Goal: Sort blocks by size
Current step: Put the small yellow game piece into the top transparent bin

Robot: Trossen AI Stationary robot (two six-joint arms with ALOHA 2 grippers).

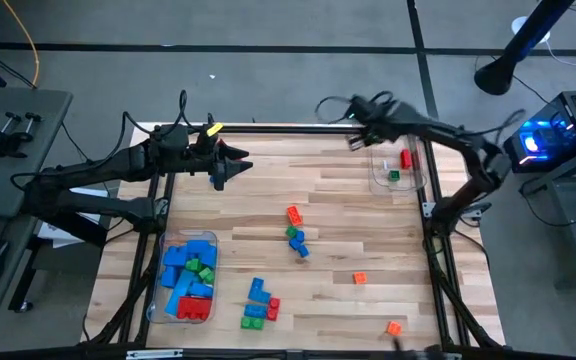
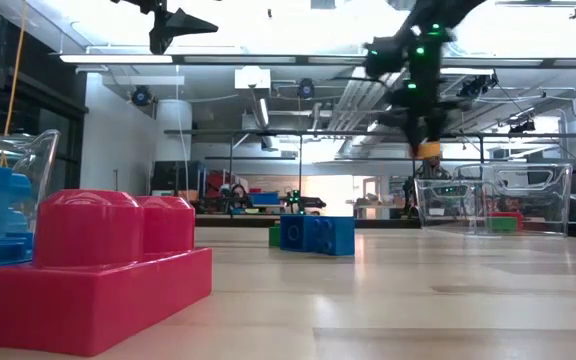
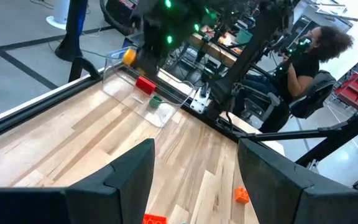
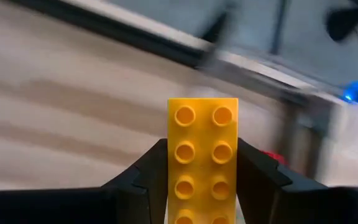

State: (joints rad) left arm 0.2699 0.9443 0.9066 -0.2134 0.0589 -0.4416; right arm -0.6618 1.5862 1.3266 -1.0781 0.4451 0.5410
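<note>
I have the right gripper (image 4: 201, 180) clamped on a yellow two-by-four brick (image 4: 202, 158), its fingers pressing the brick's long sides, held up in the air at the far right of the table beside the clear tub (image 1: 396, 168) that already holds a red brick (image 1: 405, 159) and a small green brick (image 1: 394, 176). My left gripper (image 3: 194, 180) hangs with its fingers apart and nothing between them, over the far left of the table.

The rest of the blocks are split up: a full tub (image 1: 186, 280) of blue, red and green bricks at the near left, a loose cluster (image 1: 260, 303) just right of it, a short stack (image 1: 296, 235) mid-table, and two small orange bricks (image 1: 359, 278) toward the near right.

My worry is the release. If I let go before the brick is squarely above the tub opening, it could strike the rim and bounce onto the wood or off the far edge. The right wrist picture is smeared, so I judge the arm is swinging; opening mid-swing would fling the brick past the tub.
</note>
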